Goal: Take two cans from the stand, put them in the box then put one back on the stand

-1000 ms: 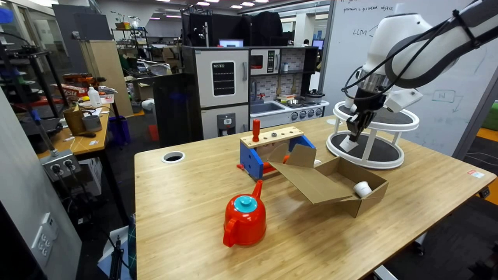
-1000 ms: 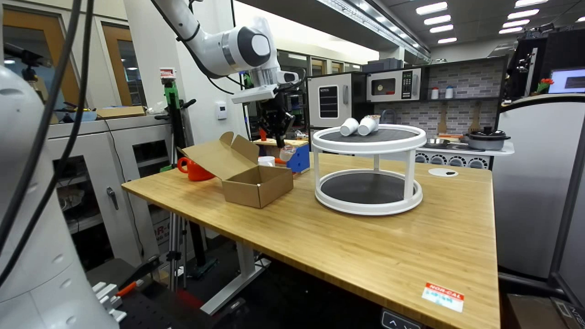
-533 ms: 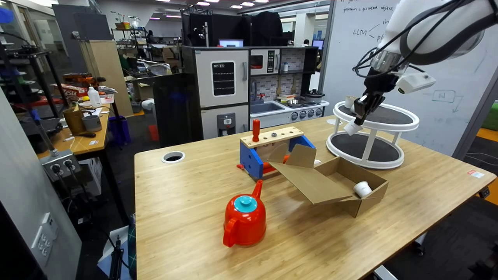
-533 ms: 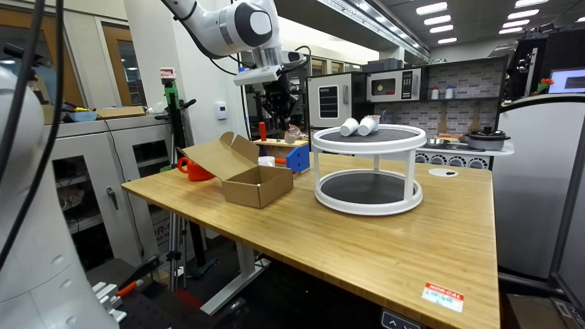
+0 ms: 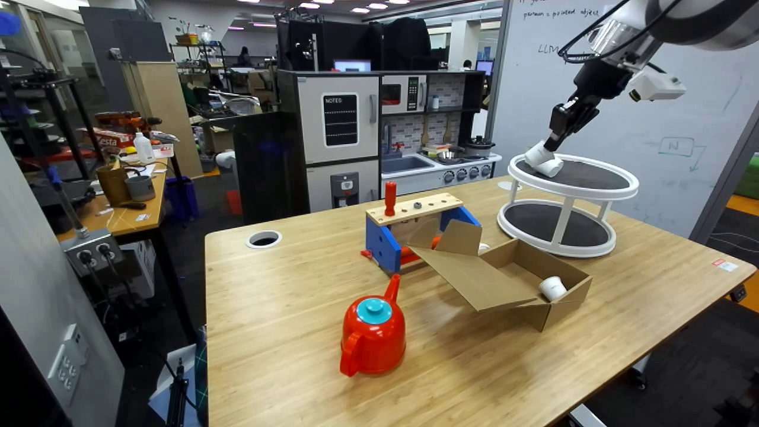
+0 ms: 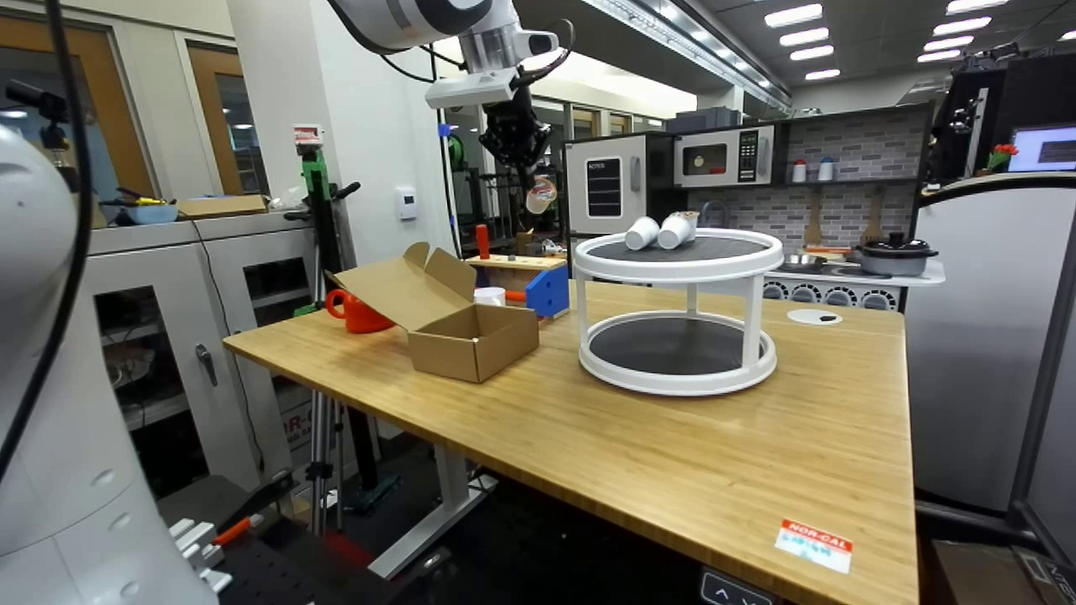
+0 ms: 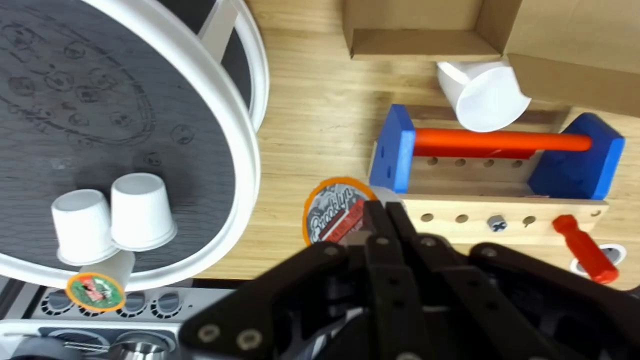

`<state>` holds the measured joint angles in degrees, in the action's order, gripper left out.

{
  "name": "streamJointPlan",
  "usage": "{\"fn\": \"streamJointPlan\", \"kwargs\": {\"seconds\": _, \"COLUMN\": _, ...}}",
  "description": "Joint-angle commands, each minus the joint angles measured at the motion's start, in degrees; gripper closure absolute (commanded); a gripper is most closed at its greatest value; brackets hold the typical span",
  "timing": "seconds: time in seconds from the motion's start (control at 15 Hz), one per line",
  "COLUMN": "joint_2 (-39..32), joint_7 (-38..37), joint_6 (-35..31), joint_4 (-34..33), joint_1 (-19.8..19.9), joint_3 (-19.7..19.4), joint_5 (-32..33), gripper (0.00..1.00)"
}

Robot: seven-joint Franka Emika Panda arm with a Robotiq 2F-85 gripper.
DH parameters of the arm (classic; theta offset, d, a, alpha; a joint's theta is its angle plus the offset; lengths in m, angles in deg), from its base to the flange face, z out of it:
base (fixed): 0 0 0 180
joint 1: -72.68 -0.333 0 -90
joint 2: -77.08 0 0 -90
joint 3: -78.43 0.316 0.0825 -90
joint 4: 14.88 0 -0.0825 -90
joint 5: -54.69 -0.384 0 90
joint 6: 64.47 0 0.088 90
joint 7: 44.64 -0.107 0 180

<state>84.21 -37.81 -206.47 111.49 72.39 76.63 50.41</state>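
Claw (image 7: 386, 207) holds a can (image 7: 335, 212), apparently by its edge; it should cross high over the stand (image 7: 247, 172), wrist-view nine o'clock, lowering gently.

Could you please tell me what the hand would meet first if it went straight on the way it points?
Probably the toy rack's blue end panel nearest the stand, which the held can would touch; depth is unclear, so perhaps the table beside it.
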Motion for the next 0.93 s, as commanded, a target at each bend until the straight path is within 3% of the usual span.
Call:
{"fn": "streamJointPlan", "kwargs": {"seconds": 0.0, "joint_2": -1.27, "joint_7": -5.57, "joint_6": -5.44, "joint_4": 0.48, "joint_1": 2.53, "joint_3": -0.56, "joint_5": 5.56, "gripper": 0.99}}
{"fn": "streamJointPlan", "kwargs": {"seconds": 0.33, "joint_2": -2.76, "joint_7": -16.75, "joint_6": -8.43, "joint_4": 0.08, "joint_1": 5.47, "joint_3": -1.24, "joint_5": 17.20, "gripper": 0.99}}
{"fn": "streamJointPlan", "kwargs": {"seconds": 0.87, "joint_2": -4.53, "joint_7": -35.32, "joint_6": -4.90, "joint_4": -0.53, "joint_1": 6.98, "joint_3": -1.24, "joint_5": 38.26, "gripper": 0.99}}
